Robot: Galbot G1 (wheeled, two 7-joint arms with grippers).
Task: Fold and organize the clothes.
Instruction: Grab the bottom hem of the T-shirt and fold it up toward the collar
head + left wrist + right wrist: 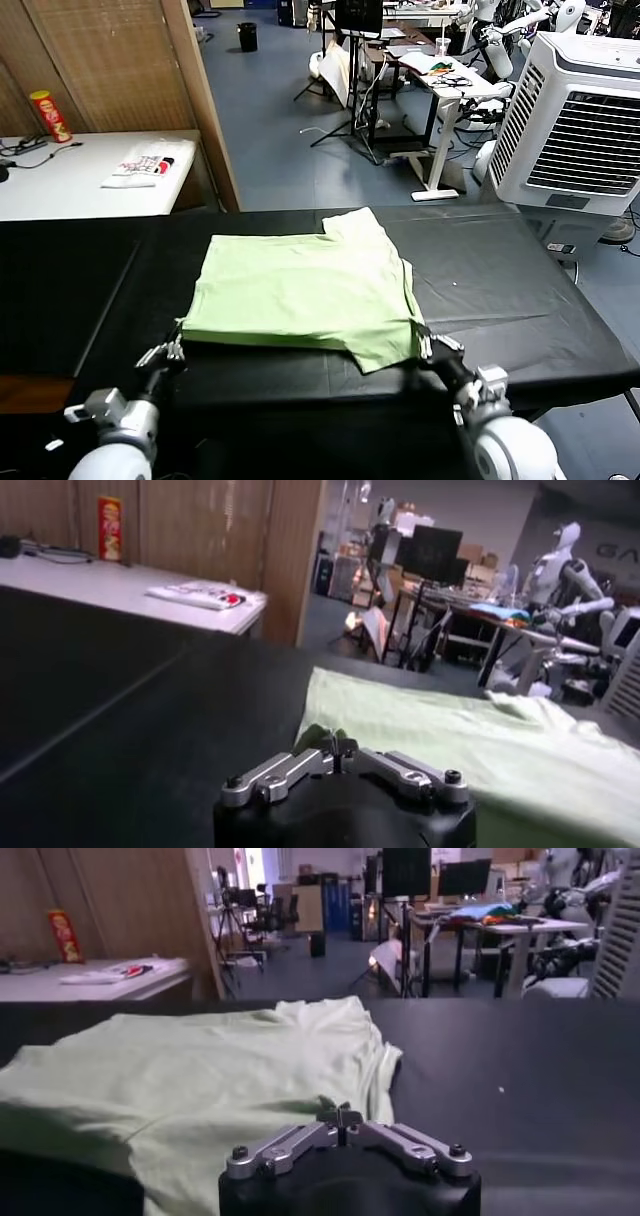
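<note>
The shirt [305,290] lies flat on the black table [520,290], pale lime green, roughly in the middle of the cloth-covered top and close to its near edge; its long axis runs across the table from the robot's left to its right, with one sleeve [360,228] reaching away toward the far side and another flap hanging toward the near right corner; most of the garment lies ahead of both sets of fingers, away from the robot. The left gripper [172,350] sits at the near left corner of the hem, its fingers pinched together on a small tuck of green fabric, as the left wrist view shows at the fingertips; the right gripper [432,346] sits at the near right corner, fingers likewise closed on the edge of the cloth; so each arm is nearest its own corner and neither is better placed for the middle. My reading is that the coming move turns on this: both held corners are on the near edge and most of the shirt lies beyond them, so a fold would carry that edge forward over the body. Counted: one shirt; two grippers; one black table; beyond it one white side table [70,180] carrying one white printed item [145,167] and one red can [48,115]; one white cooling unit [580,120] far right.
</note>
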